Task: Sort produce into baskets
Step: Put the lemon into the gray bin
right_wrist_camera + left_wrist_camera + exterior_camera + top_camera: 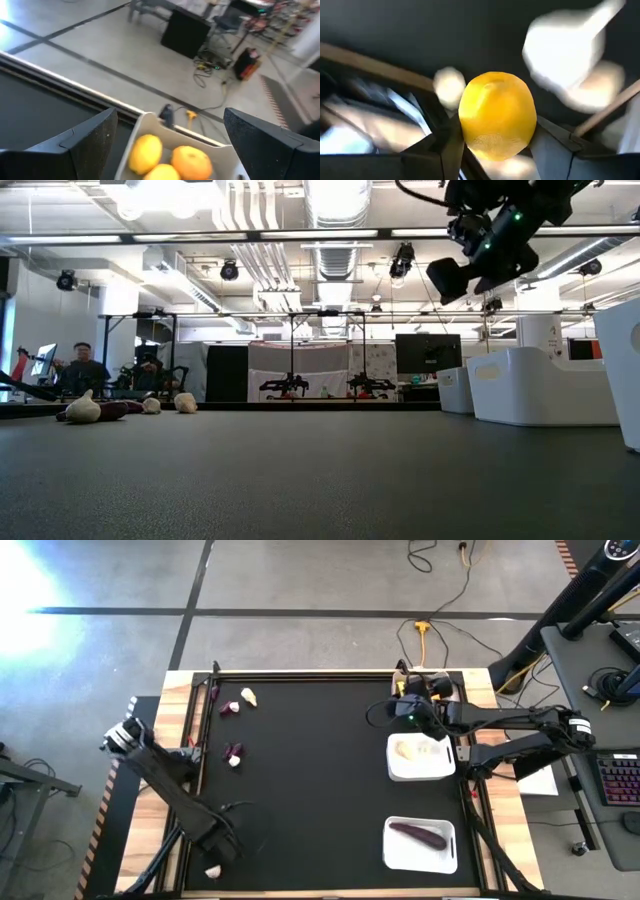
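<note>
Third white rectangular plastic basket (440,687) mostly hidden under right arm; blurred whitish garlic-like bulbs (567,60) indistinct.

Right claw (470,275) hangs high above the dark tabletop (320,480). White baskets (540,385) stand at right; garlic bulbs (84,409) lie far left.

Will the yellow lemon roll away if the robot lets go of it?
Probably. The lemon looks round and smooth, so it could roll on the flat black table. It seems firm, keeping its shape between the left gripper fingers. Its glossy skin might be a bit slippery.
</note>
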Controlling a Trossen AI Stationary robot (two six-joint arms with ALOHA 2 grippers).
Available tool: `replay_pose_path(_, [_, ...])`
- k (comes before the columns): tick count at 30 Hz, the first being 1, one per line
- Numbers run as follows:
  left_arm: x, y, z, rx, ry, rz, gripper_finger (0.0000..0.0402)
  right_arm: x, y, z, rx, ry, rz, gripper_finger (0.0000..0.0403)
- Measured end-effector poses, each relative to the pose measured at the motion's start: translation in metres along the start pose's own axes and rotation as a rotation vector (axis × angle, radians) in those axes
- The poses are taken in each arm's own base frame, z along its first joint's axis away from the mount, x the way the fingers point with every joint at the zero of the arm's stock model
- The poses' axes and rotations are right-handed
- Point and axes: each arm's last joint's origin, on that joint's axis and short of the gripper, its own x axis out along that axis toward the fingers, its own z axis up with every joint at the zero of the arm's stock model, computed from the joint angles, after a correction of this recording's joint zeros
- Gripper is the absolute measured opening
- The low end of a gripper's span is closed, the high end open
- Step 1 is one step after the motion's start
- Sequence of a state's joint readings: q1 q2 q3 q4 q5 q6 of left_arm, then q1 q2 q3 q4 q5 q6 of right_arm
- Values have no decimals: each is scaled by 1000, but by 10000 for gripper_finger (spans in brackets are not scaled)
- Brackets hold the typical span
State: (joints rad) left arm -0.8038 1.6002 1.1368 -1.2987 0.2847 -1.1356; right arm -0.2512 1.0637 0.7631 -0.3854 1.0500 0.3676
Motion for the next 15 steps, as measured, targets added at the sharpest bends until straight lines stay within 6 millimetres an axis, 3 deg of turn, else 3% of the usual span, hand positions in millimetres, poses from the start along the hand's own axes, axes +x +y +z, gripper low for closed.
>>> replay_pose_path(3, [-33,8,6,41,-271,-9,178,-2,4,3,36,-19,36,359])
replay_pose_path(6, [-50,22,26,74,-464,23,178,-5,15,0,15,-34,130,359])
replay_pose_path(10, [-49,40,68,177,-677,161,177,-8,43,-13,-80,-46,380,359])
replay_pose_path(15, [-32,55,136,309,-879,74,178,-14,87,-32,-191,-89,791,359])
